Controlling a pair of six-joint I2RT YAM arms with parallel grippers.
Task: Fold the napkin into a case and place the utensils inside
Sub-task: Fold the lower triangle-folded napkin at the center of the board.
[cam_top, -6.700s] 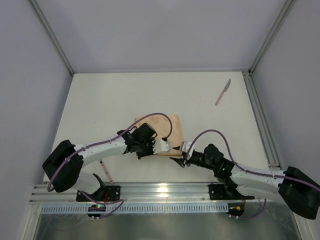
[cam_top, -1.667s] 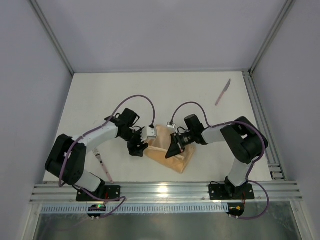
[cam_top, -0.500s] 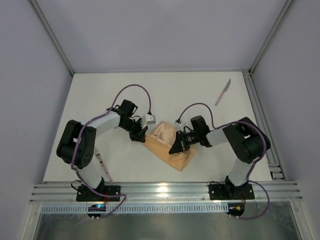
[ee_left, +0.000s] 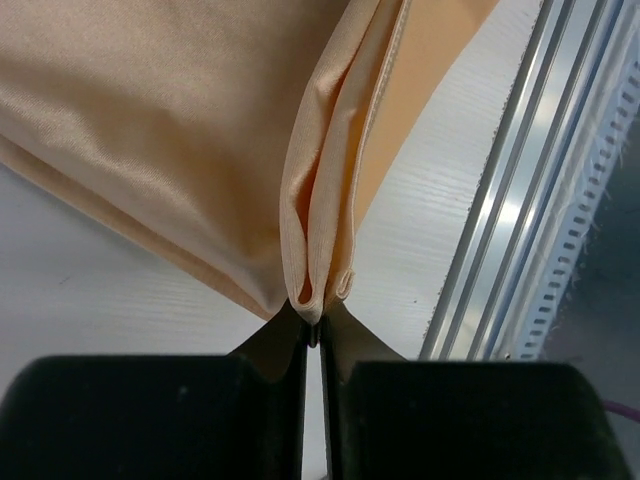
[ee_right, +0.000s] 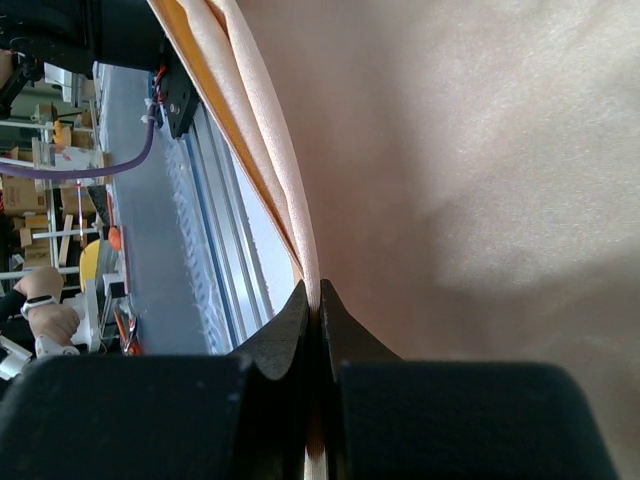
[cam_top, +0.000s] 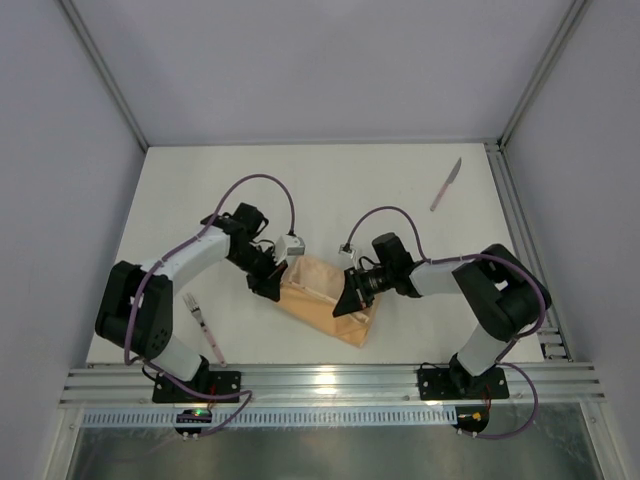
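Two grippers: both are mine, and both are pinching the same thin, soft peach-orange cloth napkin (cam_top: 322, 298) from opposite sides.
My left gripper (ee_left: 315, 322): its black fingers are pressing together on a doubled edge of the cloth, and two rolled layers are showing right at the tips.
My right gripper (ee_right: 315, 300): its fingers are pressing shut on a thin cloth edge, with the fabric spreading away above them.
Napkin position: it is lying near the front middle of the white table (cam_top: 400, 200), folded into a slanted, roughly rectangular pad between my two grippers.
Slim pale pinkish-grey knife (cam_top: 446, 185): it is lying far back on the right, well apart from the cloth.
Slim pale pink fork (cam_top: 203, 327): it is lying near the front left edge of the table, apart from the cloth.
Done, as I am judging it: the cloth is folded at least once, into several layers.
Left to do, as I am judging it: the folding is looking unfinished, since the shape is wider than a narrow pouch. Both utensils are lying outside it, so neither is placed yet.
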